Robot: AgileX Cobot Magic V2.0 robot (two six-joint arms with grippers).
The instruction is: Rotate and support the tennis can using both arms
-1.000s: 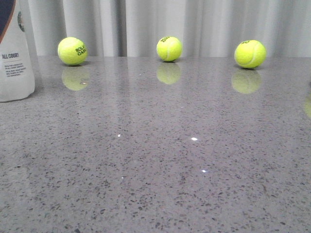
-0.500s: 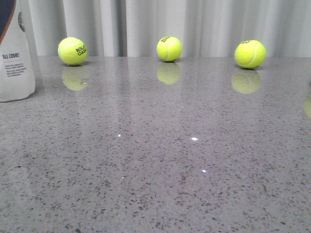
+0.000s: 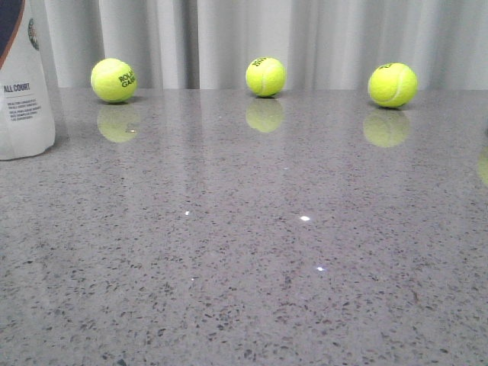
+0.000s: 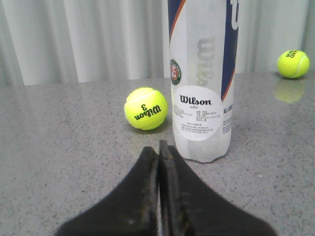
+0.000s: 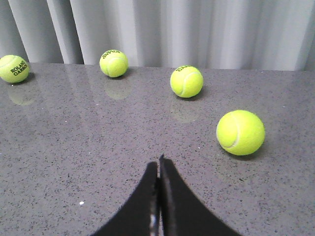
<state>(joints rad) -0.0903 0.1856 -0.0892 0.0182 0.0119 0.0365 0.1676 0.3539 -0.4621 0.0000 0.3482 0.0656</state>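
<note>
The tennis can (image 3: 23,84) stands upright at the far left edge of the front view, cut off by the frame. In the left wrist view the tennis can (image 4: 201,78) stands upright just beyond my left gripper (image 4: 159,147), showing its white label, navy section, orange stripe and round green emblem. The left gripper is shut and empty, a short way from the can's base. My right gripper (image 5: 158,164) is shut and empty over bare table, away from the can. Neither gripper shows in the front view.
Three tennis balls (image 3: 113,80) (image 3: 265,76) (image 3: 392,85) lie along the back of the grey speckled table (image 3: 244,252) by the curtain. One ball (image 4: 145,108) lies beside the can. Another ball (image 5: 240,132) lies near the right gripper.
</note>
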